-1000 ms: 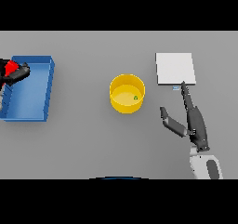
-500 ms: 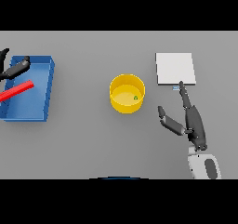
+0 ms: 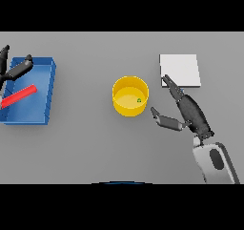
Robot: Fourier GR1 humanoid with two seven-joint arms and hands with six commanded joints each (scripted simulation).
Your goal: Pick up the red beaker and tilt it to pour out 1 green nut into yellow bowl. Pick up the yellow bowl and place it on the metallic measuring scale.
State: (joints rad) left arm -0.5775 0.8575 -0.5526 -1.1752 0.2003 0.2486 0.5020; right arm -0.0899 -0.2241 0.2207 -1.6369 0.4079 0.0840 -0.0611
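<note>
Right hand (image 3: 188,113) — fingers spread — has edged nearer the yellow bowl (image 3: 130,96); left hand (image 3: 14,69) released.

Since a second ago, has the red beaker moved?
Yes. The red beaker has left the left hand at the blue tray's upper left corner and now is lower down, its left end over the tray's left wall.

Right hand (image 3: 191,113) dark grey w/ slim fingers, white forearm (dark oval inset), left hand (image 3: 14,70) dark too
</note>
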